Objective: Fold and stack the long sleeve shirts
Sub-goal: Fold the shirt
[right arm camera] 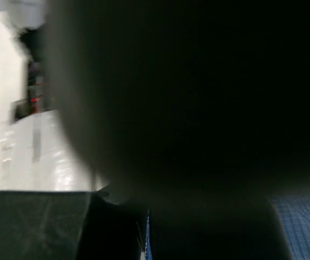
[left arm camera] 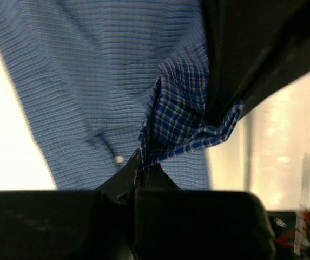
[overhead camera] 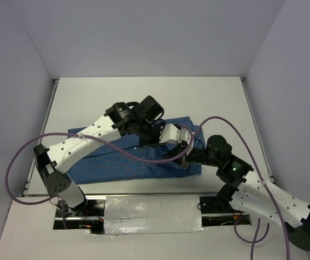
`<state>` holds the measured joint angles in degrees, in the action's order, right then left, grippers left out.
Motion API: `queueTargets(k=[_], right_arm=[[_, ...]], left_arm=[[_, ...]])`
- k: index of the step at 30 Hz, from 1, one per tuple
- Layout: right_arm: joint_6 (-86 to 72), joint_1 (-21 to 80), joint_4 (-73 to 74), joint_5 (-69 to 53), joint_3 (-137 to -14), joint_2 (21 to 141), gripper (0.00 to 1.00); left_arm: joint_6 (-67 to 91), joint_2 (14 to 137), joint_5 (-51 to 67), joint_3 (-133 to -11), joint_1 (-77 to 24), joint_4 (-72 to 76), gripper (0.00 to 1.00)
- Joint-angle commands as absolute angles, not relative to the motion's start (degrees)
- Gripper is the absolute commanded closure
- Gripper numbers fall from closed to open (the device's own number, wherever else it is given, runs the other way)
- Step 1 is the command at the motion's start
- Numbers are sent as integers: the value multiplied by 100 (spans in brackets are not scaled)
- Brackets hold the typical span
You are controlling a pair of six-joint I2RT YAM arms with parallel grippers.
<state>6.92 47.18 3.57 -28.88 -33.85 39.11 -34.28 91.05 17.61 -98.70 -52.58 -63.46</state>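
The long sleeve shirt [overhead camera: 117, 160], blue and finely checked, lies spread on the white table near the front. In the left wrist view my left gripper [left arm camera: 140, 163] is shut on a raised fold of the shirt [left arm camera: 79, 81], with a white button [left arm camera: 119, 159] beside it. In the top view the left gripper [overhead camera: 182, 142] and the right gripper [overhead camera: 183, 162] meet over the shirt's right edge. The right wrist view is mostly blocked by a dark, close part of the other arm. A thin strip of blue cloth [right arm camera: 146, 246] shows between the right gripper's [right arm camera: 144, 238] shut jaws.
A silvery taped strip [overhead camera: 149, 214] runs along the table's near edge between the arm bases. Purple cables [overhead camera: 14, 162] loop off both arms. Grey walls close in the table [overhead camera: 144, 92] at the back and on both sides.
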Motion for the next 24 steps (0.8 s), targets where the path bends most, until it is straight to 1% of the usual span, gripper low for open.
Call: queueTargets(k=[1,3,5,8,9,11,12,13,15,16,17,19,20,21,24], right_arm=[[545,4290,-242,-2830,-2919,4261,100],[580,3922,-796,-2787,-2813,4464,100],[694,3771,-1088,-2463,-2716,4788,100],[1089,3516,-1520,-2303,-2777,5290,100],[1177,3455,-1599,-2303,-2821,5422,99],[1379,3226,-1644,-2408,-2996,5808,92],[1406,3043,-1609,-2443,-3101,6036,87],[1458,2954,-1591,-2487,-3146,6142,75],[1538,2804,-1504,-2671,-3190,6318,62],[1582,2708,-1486,-2750,-3190,6345,49],[1608,2672,-1442,-2768,-3199,6372,42],[1573,2646,-1354,-2681,-3191,6363,38],[1538,2637,-1345,-2628,-3173,6311,10],[1486,2637,-1353,-2558,-3147,6284,1],[1328,2628,-1301,-2216,-2997,6056,0]], left_arm=[[-3340,9483,431,-9880,-4897,-4995,100],[-3383,9588,204,-9870,-4782,-4721,100],[-3506,9781,62,-9914,-4746,-4405,100],[-3866,10098,26,-10054,-4693,-4088,100],[-3919,10186,26,-10098,-4659,-4026,100],[-4078,10423,-175,-10195,-4588,-3833,100],[-4113,10554,-245,-10213,-4553,-3754,100],[-4157,10608,-246,-10230,-4518,-3675,100],[-4262,10757,-220,-10204,-4465,-3481,100],[-4341,10801,-228,-10195,-4456,-3367,100],[-4377,10880,-220,-10178,-4456,-3340,100],[-4456,11003,-211,-10187,-4456,-3261,100],[-4473,11047,-211,-10204,-4456,-3252,100],[-4474,11083,-211,-10239,-4456,-3252,100],[-4369,11215,-141,-10371,-4456,-3287,100]])
